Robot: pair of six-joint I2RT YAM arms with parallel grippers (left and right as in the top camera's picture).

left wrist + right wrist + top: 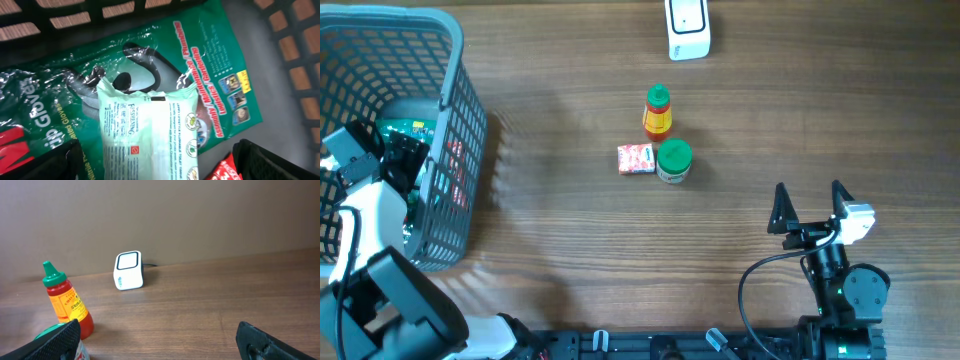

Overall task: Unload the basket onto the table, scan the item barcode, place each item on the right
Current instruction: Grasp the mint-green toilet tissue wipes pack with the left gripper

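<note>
- Overhead: left gripper (398,158) is hanging inside the basket (460,110); right gripper (810,205) is standing spread, empty; scanner (687,28) is sitting at the table's far side.
- Left wrist: left jaws are gaping over the wipes pack (145,135), which is lying on a gloves pack (210,60).
- Right wrist: scanner is standing beyond the sauce bottle (67,305).

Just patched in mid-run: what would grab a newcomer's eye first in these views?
The grey basket at far left, the left gripper open inside it over a pale wipes pack lying on a green gloves pack. Mid-table a red sauce bottle, green-lidded jar and small red box cluster together, the white scanner beyond them. The right gripper stands open and empty at front right.
</note>
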